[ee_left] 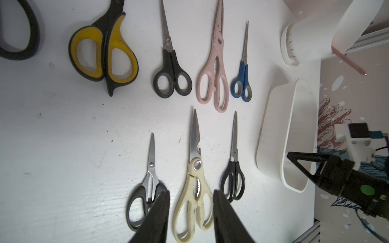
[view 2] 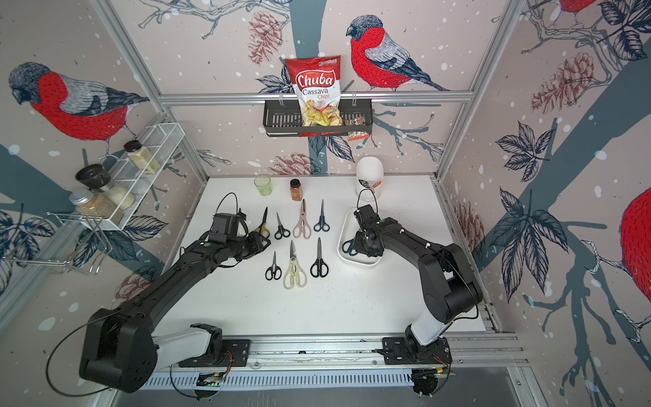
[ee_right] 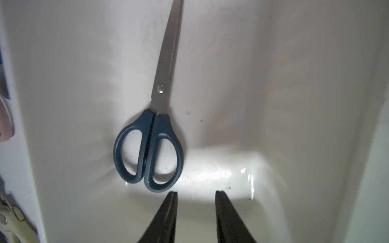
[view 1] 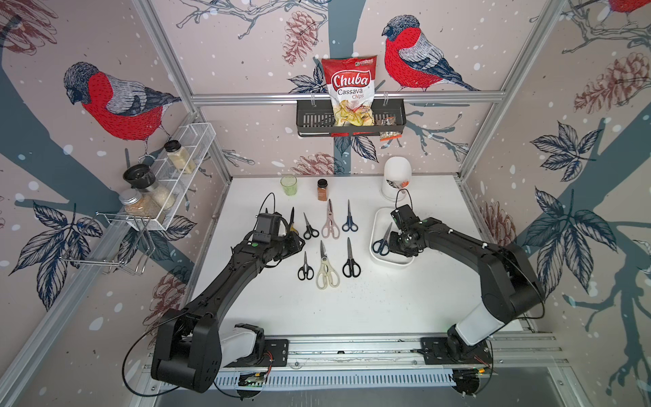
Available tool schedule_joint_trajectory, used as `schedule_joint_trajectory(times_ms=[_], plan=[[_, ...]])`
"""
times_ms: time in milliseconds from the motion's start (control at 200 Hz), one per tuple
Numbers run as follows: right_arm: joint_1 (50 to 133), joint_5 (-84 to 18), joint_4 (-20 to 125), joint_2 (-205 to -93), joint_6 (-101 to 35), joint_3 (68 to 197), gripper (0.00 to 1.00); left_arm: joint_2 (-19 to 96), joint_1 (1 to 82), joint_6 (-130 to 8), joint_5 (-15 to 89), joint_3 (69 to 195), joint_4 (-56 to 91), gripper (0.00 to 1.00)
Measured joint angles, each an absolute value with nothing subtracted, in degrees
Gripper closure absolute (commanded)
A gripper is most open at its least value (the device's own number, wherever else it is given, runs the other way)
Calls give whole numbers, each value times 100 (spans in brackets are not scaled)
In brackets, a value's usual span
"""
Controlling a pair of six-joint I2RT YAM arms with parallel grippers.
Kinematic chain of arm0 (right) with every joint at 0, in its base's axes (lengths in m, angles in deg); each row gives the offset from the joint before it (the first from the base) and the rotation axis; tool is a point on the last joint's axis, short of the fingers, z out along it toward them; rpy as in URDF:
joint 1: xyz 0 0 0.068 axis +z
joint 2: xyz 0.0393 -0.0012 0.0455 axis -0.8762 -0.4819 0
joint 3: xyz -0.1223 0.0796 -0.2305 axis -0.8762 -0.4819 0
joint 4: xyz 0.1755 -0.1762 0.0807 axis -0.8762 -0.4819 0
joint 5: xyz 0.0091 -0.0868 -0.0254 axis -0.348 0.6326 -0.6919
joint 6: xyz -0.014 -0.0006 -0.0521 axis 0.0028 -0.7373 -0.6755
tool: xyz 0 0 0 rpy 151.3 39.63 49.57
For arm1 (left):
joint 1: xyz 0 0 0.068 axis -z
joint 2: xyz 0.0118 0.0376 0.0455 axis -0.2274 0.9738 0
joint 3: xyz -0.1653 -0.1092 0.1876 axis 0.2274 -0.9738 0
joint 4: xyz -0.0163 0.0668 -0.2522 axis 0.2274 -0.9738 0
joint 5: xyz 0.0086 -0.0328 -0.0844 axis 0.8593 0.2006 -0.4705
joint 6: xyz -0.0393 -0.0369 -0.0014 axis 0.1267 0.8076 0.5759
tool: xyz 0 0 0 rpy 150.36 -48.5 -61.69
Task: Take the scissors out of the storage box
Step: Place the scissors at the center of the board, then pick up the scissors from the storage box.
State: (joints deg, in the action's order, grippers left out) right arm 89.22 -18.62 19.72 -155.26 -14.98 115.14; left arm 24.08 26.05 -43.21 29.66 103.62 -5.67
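The storage box [view 1: 391, 262], a shallow white tub, sits at the table's right. One navy-handled pair of scissors [ee_right: 157, 126] lies inside it along a wall [ee_right: 63, 84], also visible in a top view [view 1: 382, 243]. My right gripper [ee_right: 195, 192] hangs inside the box, open and empty, its tips just short of the handle loops. Several other scissors lie in two rows on the table, among them a pink pair [view 1: 330, 220] and a cream pair [view 1: 327, 271]. My left gripper [ee_left: 190, 191] is open and empty above the table, left of the cream pair.
At the back of the table stand a green cup [view 1: 289, 185], a spice jar [view 1: 322, 190] and a tall white domed container [view 1: 396, 178]. A black basket [view 1: 310, 119] with a chips bag hangs on the back wall. A wire rack [view 1: 190, 155] with jars is on the left wall.
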Motion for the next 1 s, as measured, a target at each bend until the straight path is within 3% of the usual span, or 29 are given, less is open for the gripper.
schedule_joint_trajectory(times_ms=[590, 765, 1000], plan=[[9105, -1318, 2292, -16472, -1887, 11831, 65, 2050, 2605, -4236, 2993, 10281, -626, 61], [9103, -1128, 2534, -16616, -1992, 11881, 82, 2026, 2605, -4238, 2995, 10270, -628, 61], [9103, -1086, 2755, -16649, -2162, 11825, 94, 1963, 2605, -4238, 2997, 10246, -631, 61]])
